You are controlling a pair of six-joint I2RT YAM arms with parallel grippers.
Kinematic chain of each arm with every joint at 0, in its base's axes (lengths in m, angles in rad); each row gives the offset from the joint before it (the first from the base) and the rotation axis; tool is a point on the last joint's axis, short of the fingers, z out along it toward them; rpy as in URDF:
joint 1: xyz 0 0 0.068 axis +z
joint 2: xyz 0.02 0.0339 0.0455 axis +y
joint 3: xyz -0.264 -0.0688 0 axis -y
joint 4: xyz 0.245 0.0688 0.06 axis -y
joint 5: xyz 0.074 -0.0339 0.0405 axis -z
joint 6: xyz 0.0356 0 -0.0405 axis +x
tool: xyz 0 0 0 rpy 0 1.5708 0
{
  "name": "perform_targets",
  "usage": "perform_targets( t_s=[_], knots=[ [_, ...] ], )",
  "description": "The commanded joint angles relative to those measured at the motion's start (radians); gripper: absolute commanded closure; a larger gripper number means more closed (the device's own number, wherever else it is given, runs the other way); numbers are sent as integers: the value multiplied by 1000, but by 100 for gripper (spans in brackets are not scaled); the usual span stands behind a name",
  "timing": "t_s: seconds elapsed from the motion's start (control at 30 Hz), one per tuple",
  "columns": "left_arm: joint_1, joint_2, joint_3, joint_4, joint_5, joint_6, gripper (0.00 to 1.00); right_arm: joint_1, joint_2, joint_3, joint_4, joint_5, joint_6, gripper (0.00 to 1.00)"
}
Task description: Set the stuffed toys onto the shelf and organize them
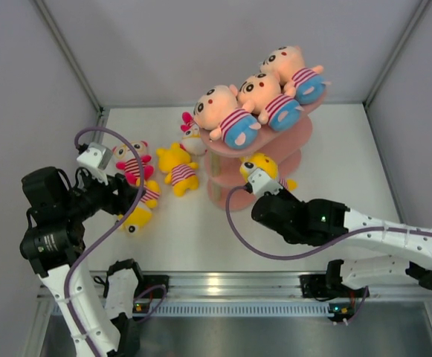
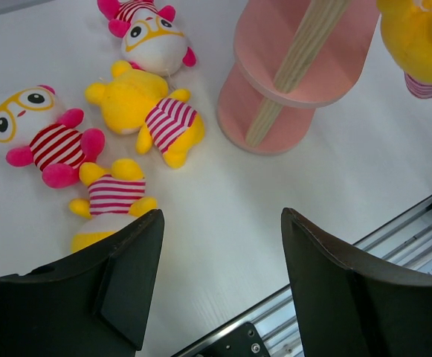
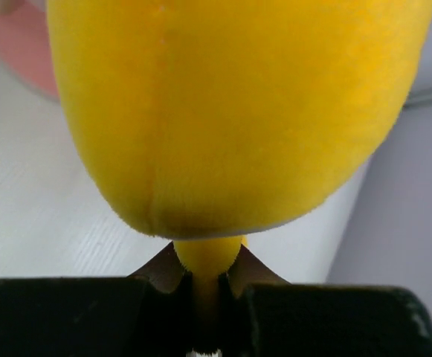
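White desk (image 1: 201, 245) carries the shelf (image 1: 290, 145); its top tier holds three peach stuffed toys (image 1: 230, 115). Right fingers (image 3: 160, 275) are clamped on a yellow toy (image 1: 259, 165) at the shelf's near side: placement is in hand. Next, advance it onto a lower tier and release. Left fingers (image 2: 126, 275) are open and empty above four toys (image 1: 178, 169) left of the shelf.

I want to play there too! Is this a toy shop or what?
More likely a robot test booth than a shop: plain grey walls, a white table, and a left arm and right arm bolted to a metal rail.
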Motion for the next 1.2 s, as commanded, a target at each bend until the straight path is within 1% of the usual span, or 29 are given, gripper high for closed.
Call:
perform_targets(
  t_s=[0.0, 0.13, 0.17, 0.2, 0.27, 0.3, 0.4, 0.57, 0.7, 0.83, 1.03, 1.17],
  knots=[
    [4, 18, -2, 26, 11, 10, 30, 6, 85, 70, -92, 275, -22, 100],
    [4, 15, -3, 24, 8, 16, 30, -37, 165, 107, -70, 338, -91, 100],
    [4, 14, -3, 24, 7, 17, 30, -44, 176, 111, -16, 344, -117, 100],
    [4, 14, -5, 24, 5, 19, 30, -50, 200, 114, 21, 347, -192, 100],
    [4, 11, -5, 24, 2, 19, 30, -56, 234, 120, 84, 343, -249, 100],
    [4, 9, -6, 24, 1, 19, 30, -56, 277, 142, 85, 338, -263, 100],
    [4, 2, -9, 24, -4, 22, 29, -59, 352, 191, 52, 369, -239, 99],
    [4, 2, -17, 23, -9, 28, 28, -60, 436, 232, 49, 389, -234, 93],
    [4, -3, -17, 23, -2, 25, 28, -73, 496, 246, 49, 390, -230, 92],
    [4, -3, -21, 24, -4, 27, 28, -117, 503, 237, 101, 379, -251, 90],
    [4, 3, -20, 24, 4, 27, 28, -125, 506, 255, 156, 379, -300, 88],
    [4, 6, -15, 24, 5, 25, 28, -131, 524, 283, 171, 390, -323, 80]
  ],
)
